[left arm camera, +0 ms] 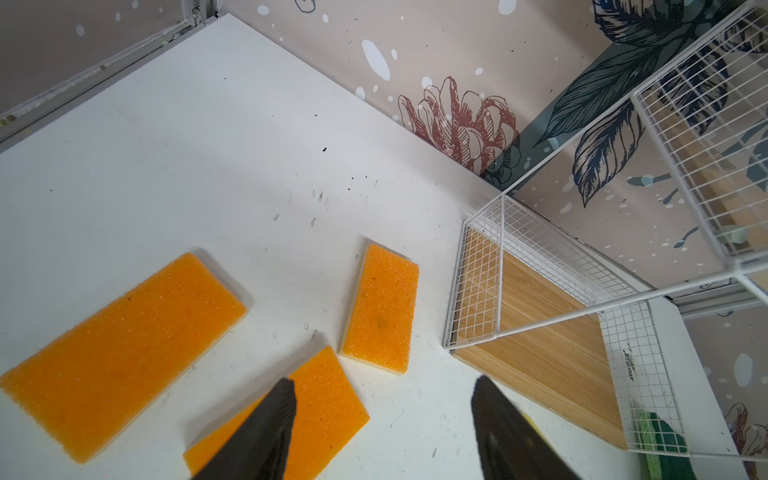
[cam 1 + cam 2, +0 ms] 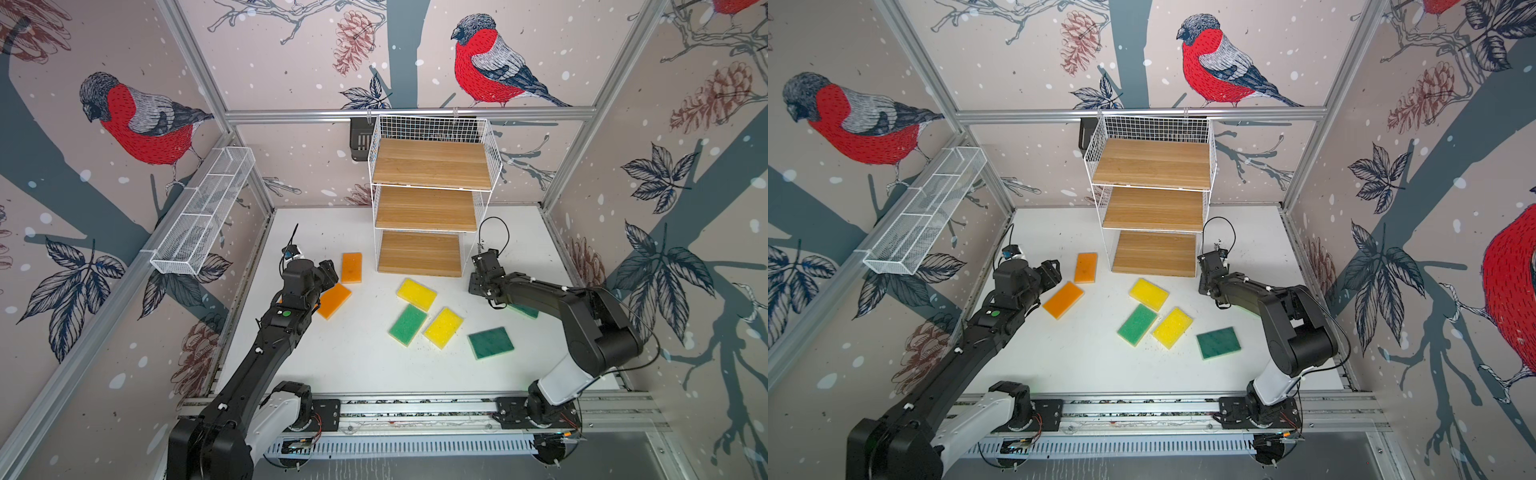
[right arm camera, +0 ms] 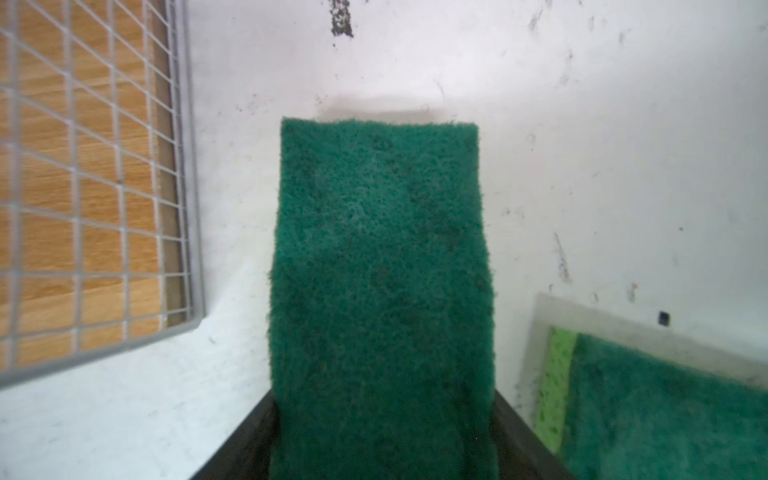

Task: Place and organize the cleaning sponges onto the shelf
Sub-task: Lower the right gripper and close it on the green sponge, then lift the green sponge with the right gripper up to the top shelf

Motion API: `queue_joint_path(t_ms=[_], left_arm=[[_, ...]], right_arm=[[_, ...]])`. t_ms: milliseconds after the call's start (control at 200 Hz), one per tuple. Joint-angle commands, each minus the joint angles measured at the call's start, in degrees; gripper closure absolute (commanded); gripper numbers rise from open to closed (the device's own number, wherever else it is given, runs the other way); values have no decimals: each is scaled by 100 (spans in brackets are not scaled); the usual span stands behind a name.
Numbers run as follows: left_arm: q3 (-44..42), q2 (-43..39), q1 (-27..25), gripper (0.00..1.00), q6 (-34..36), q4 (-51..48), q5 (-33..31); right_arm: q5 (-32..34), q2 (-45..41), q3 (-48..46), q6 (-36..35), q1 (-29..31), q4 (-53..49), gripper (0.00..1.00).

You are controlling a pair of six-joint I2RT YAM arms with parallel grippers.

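Observation:
The shelf (image 2: 430, 166) stands at the back, its three wooden boards bare. Several cleaning sponges lie on the white table: three orange (image 2: 351, 267) (image 2: 333, 301), two yellow (image 2: 416, 294) (image 2: 443, 327), a light green one (image 2: 407, 324) and two dark green ones (image 2: 490, 342). My left gripper (image 1: 384, 382) hangs open above an orange sponge (image 1: 328, 407), with two more orange ones (image 1: 380, 309) (image 1: 120, 353) beyond. My right gripper (image 3: 384, 407) is shut on a dark green sponge (image 3: 382, 270) beside the shelf's lowest board (image 3: 83, 187). Another green sponge (image 3: 665, 407) lies close by.
A long white mesh trough (image 2: 203, 212) hangs on the left wall. A small black basket (image 2: 360, 139) hangs behind the shelf's top left corner. The shelf's wire side (image 1: 478, 291) stands close to my right gripper. The arm rail (image 2: 415, 409) runs along the front edge.

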Motion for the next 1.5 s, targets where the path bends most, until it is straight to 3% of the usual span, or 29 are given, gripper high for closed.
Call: queue_joint_path(t_ms=[0, 650, 1166, 1491], left_arm=[[49, -116, 10, 32, 61, -118, 106], [374, -956, 5, 32, 186, -947, 284], [845, -882, 6, 32, 530, -1413, 345], [997, -765, 5, 31, 677, -1372, 389]], right_arm=[[55, -231, -67, 138, 139, -308, 33], [694, -2400, 245, 746, 1742, -2005, 32], [1490, -2769, 1774, 1151, 3014, -2995, 32], [1612, -2435, 3148, 652, 3452, -3073, 32]])
